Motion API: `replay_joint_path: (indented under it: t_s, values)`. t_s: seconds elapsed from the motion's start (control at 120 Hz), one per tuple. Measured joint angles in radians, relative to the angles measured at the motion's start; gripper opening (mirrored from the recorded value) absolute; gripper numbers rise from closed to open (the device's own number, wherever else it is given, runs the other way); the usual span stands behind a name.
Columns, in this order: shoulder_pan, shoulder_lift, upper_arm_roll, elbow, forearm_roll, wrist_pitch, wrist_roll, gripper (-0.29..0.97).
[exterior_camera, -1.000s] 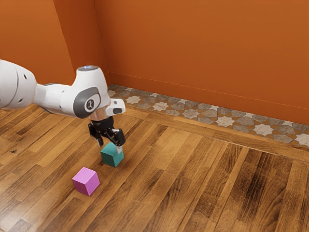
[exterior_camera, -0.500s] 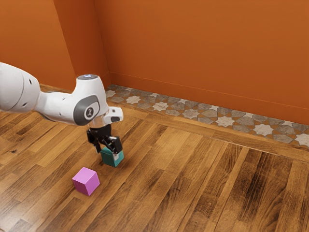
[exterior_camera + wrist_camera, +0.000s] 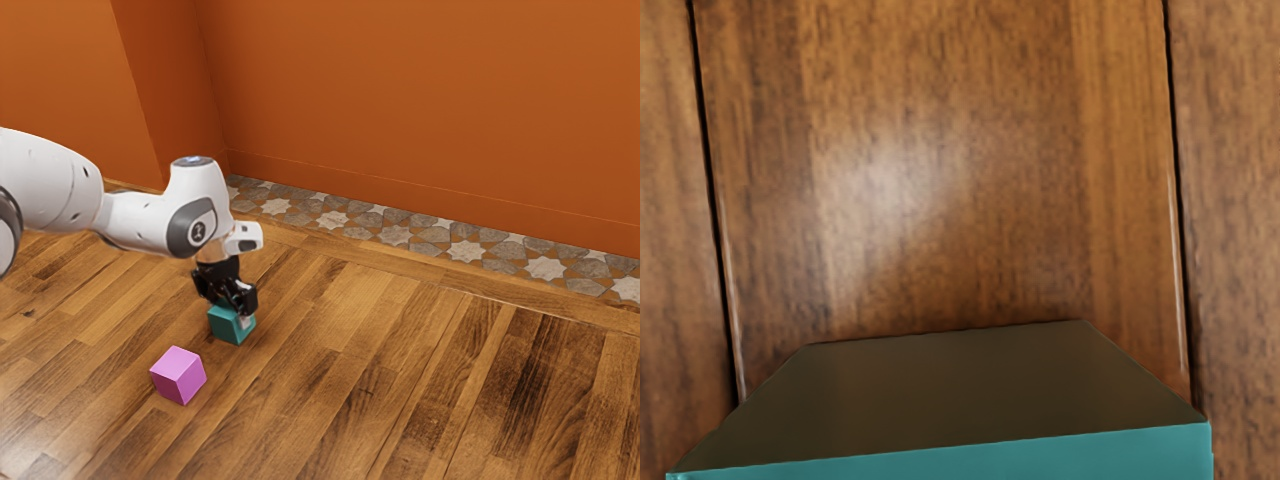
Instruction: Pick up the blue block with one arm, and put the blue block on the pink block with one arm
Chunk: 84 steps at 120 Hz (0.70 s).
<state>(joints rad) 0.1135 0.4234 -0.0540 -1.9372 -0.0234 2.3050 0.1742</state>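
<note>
**Gripper (image 3: 235,308) at the blue block (image 3: 229,329), lift not yet begun**

Gripper and block meet on the wooden floor (image 3: 420,380) in the exterior view. The black gripper hangs straight down from the white arm (image 3: 130,215) and sits right on top of the blue block, which renders as a teal cube. The block rests flat on the planks with no gap showing beneath it, so it counts as not yet picked up. The pink block (image 3: 178,375) lies near it, toward the exterior view's lower left. It is apart from the blue one and its top is bare.

Of the task's 2 steps, neither is finished as far as the pictures show. Judging by how low the gripper is, the approach to the blue block looks complete. What is left is securing the hold, the lift, the carry over to the pink block, and a square set-down on its top.

Whether the gripper is open around the block or clamped on it cannot be told, because its lower end merges with the block's top from the exterior camera. In the wrist view the block's teal top shows only as a strip at the bottom edge, below its shaded side, with bare plank beyond it. That fits a hand centred over the cube but gives no reading of the grip.
</note>
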Motion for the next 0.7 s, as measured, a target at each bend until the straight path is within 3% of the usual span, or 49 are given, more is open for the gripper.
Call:
replay_joint_path:
  t_s: [0.408,0.542,0.7]
  values:
    - [0.008,-0.053,0.002,0.005,0.032,-0.038,-0.018,0.31]
    - [0.006,-0.215,-0.012,-0.043,0.055,-0.095,-0.032,0.31]
    - [0.0,-0.489,-0.025,-0.319,0.067,-0.096,-0.058,0.32]
